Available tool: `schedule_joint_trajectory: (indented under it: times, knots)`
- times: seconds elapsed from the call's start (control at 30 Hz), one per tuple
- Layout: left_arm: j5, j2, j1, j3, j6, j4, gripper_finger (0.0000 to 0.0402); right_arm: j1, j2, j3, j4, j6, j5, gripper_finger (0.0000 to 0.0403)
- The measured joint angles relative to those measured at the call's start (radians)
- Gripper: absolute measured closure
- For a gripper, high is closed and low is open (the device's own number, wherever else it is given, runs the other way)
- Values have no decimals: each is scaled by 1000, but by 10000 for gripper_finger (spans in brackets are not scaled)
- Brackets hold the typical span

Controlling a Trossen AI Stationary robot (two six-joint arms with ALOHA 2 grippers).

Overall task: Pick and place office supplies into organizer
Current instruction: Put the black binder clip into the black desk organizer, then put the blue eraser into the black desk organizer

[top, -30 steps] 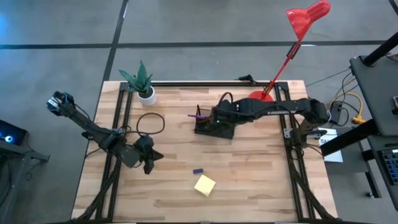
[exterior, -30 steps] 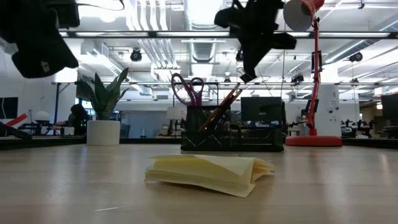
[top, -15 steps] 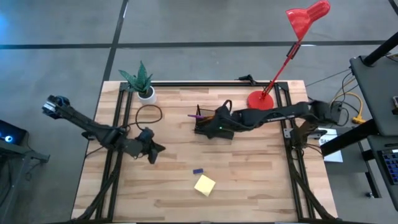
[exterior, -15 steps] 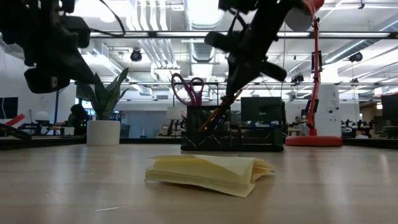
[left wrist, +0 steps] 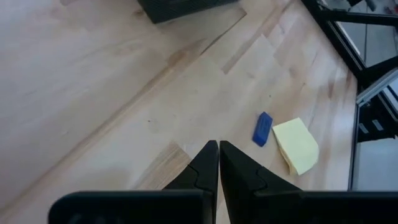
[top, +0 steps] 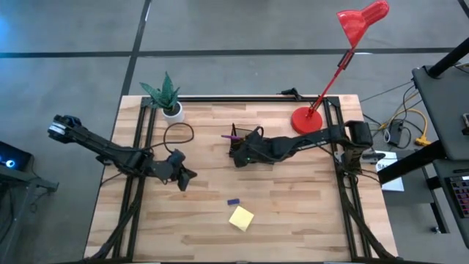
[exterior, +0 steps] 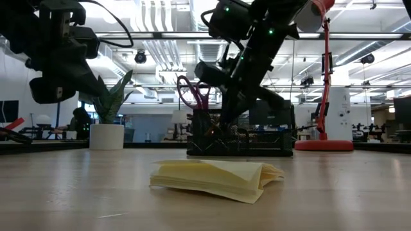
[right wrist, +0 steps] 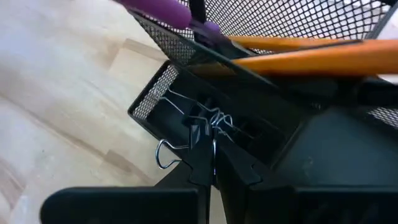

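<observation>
Now right gripper, pinched on a binder clip, dips into organizer mid-frame to drop it; left gripper closed, empty, idle.

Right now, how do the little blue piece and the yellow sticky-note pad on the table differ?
The blue piece is small, narrow and dark blue; the sticky-note pad is larger, square and pale yellow. In the low view the pad shows its sheets fanned and lifted at one edge, while the blue piece cannot be made out there. Both lie loose on the wooden table, close together but not touching, outside the black organizer, with neither gripper on them.
</observation>
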Motion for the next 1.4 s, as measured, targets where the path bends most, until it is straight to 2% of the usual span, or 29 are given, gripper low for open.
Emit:
schedule_joint_trajectory:
  times: [0.07, 0.3, 0.47, 0.6, 0.67, 0.73, 0.87, 0.93, 1.0, 1.17, 1.4]
  knots:
    - [4, 4, 0, 0, 0, 0, 402, -2, 5, 0, 0, -4, -12, 394]
    - [5, 5, 0, 0, 32, 0, 402, 0, 6, 2, -86, -11, 56, 388]
    - [4, 5, 0, 0, 34, 0, 402, -1, 6, -2, -92, -46, 50, 343]
    - [4, 5, 0, 0, 34, 0, 402, 8, 5, 18, -87, -65, -6, 291]
    - [6, 5, 0, 0, 33, 1, 402, 30, 1, 38, -90, -161, -6, 267]
    - [15, 5, 0, 0, 34, 10, 402, 70, -12, 70, -89, -355, -20, 248]
    - [36, 5, 0, -1, 52, 24, 402, 182, -29, 132, -113, -817, -152, 227]
    - [61, 5, 0, -1, 83, 24, 402, 235, -14, 139, -141, -953, -206, 224]
    - [77, 5, 0, -1, 102, 26, 402, 274, 10, 145, -136, -1000, -213, 223]
    - [86, 25, 0, -1, 114, 65, 402, 320, 108, 199, -143, -984, -208, 223]
    - [124, 93, -1, -2, 114, 154, 402, 353, 267, 364, -178, -1002, -210, 222]
